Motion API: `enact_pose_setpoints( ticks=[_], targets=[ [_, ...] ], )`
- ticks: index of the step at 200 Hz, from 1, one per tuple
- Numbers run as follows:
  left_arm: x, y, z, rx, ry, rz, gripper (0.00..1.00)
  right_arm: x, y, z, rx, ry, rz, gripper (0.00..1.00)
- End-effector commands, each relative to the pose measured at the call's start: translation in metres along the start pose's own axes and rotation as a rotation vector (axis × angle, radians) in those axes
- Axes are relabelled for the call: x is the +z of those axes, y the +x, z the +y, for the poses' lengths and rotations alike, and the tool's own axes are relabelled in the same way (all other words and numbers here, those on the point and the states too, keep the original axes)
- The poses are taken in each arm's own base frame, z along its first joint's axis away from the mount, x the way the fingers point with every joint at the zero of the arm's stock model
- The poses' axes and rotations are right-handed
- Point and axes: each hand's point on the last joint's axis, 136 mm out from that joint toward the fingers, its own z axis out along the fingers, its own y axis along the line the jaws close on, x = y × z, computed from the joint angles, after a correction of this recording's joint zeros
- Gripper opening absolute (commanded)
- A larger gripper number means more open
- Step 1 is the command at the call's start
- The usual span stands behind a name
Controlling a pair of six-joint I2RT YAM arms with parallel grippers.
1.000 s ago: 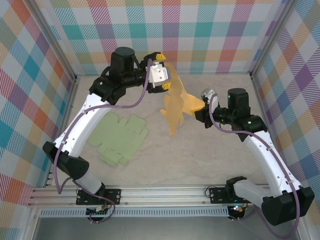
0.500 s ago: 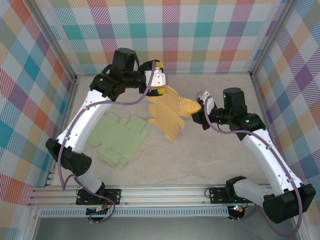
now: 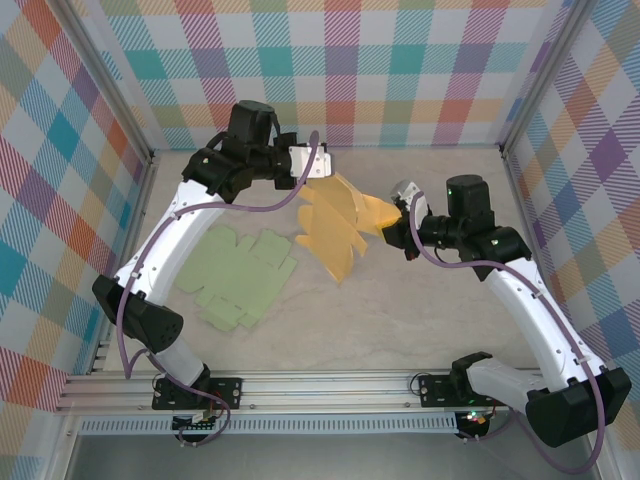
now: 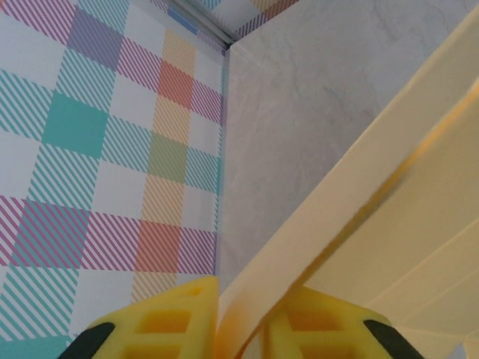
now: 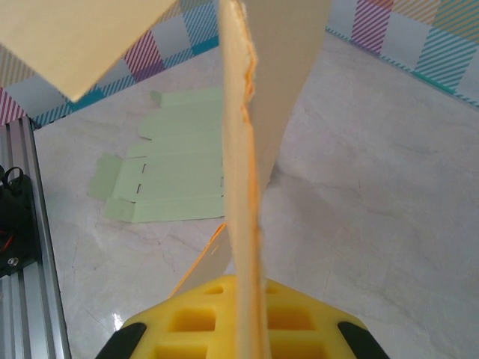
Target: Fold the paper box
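Note:
The paper box (image 3: 335, 228) is a flat yellow-orange cut-out held off the table between both arms. My left gripper (image 3: 318, 172) is closing on its far upper flap; in the left wrist view the paper box (image 4: 359, 187) edge runs down between the yellow fingers (image 4: 179, 314) of that gripper (image 4: 243, 303). My right gripper (image 3: 398, 216) is shut on the sheet's right end. In the right wrist view the paper box (image 5: 241, 149) stands edge-on, rising from that gripper (image 5: 245, 299).
A second flat cut-out, pale green (image 3: 240, 276), lies on the table at the left, under the left arm; it also shows beyond the held sheet as the green cut-out (image 5: 179, 179). Checked walls (image 3: 400, 70) close in the back and sides. A metal rail (image 3: 320, 385) runs along the near edge.
The left gripper is closing on the sheet's far flap. The sheet has tipped from nearly upright to a flatter slant, shifting slightly left. The right gripper kept its hold.

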Motion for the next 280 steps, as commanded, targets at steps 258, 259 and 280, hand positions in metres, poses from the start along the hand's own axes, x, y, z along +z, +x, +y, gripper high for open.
enact_pose_setpoints(
  ticks=[258,259,280],
  targets=[
    [0.176,0.080,-0.111,-0.207,0.002,0.429,0.00,-0.057,0.066,-0.142,0.825,0.600,0.002,0.76],
    [0.176,0.080,-0.111,-0.205,0.003,0.430,0.00,-0.057,0.065,-0.142,0.827,0.599,-0.001,0.76],
    [0.183,0.078,-0.117,-0.188,-0.016,0.415,0.00,-0.056,0.061,-0.145,0.892,0.598,-0.045,0.76]
  ],
)
